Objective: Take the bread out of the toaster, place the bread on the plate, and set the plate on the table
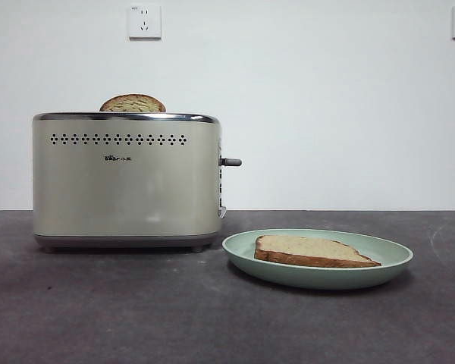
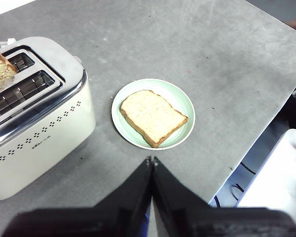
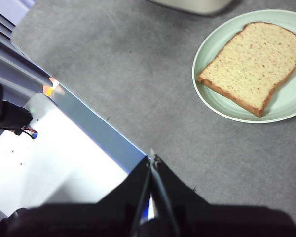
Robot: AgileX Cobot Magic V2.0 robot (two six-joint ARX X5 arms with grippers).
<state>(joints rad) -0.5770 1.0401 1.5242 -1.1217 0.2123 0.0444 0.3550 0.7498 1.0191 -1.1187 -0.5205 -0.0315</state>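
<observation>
Front view: bread (image 1: 312,251) is seen flat on the plate (image 1: 387,265), resting on the desk (image 1: 136,318); both grippers' fingers are clenched, empty, so only clean withdrawal is judged needed.

Speckled slice (image 1: 133,104); wall sockets (image 1: 144,21)

Two matte black end effectors, one per wrist view. Left end effector (image 2: 151,160): a pair of broad, flat, wedge-shaped jaws tapering to thin pale-edged tips, a sliver of blue showing low in the seam between them. Right end effector (image 3: 152,159): same black wedges, same narrow tips, again with a blue glint at the seam, possibly a part behind the jaws. No screws, cables or markings legible on either.
</observation>
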